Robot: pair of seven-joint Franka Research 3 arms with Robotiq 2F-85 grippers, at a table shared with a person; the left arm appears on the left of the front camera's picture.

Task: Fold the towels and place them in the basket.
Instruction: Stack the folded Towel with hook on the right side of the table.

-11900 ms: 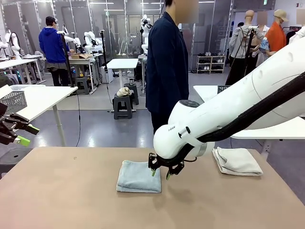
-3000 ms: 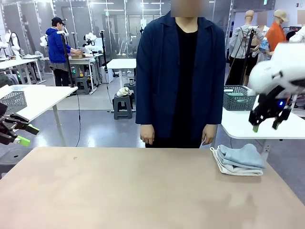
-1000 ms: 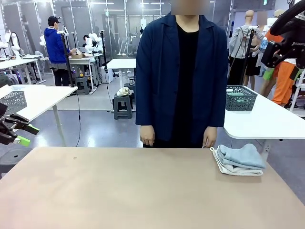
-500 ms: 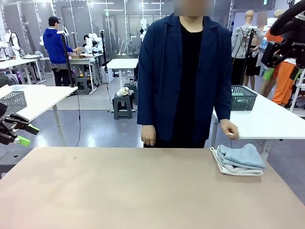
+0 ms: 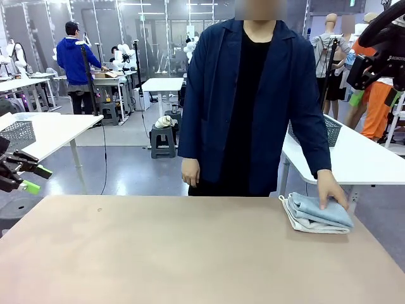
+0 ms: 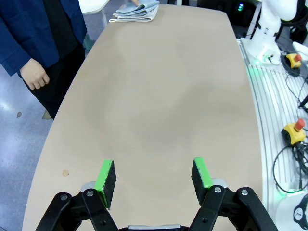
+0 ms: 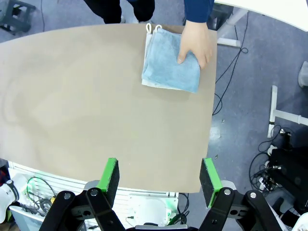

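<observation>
So in the front view we've got both folded towels stacked at about 3 o'clock on the tan table, the pale grey-blue towel sitting on top of the cream-white towel, and the person's hand is resting on the top one. The dark mesh basket is off on the white side table behind the person, mostly hidden by their sleeve, so the towels are well apart from it. Our left gripper hangs out at 9 o'clock off the table edge, fingers spread, holding nothing; our right arm is parked high at 2 o'clock. From the left wrist view, our green pads stand wide apart over bare table, and the towel stack is way up at 12 o'clock with fingertips on it. From the right wrist view, the right gripper is likewise wide open and empty, looking down at the blue towel around 12 o'clock with the hand pressing its far side. Our read: folding looks done and we're at the put-them-in-the-basket step. Next move probably needs the basket brought within reach, or the stack carried to it, and we'd wait until that hand is clear before reaching in.
</observation>
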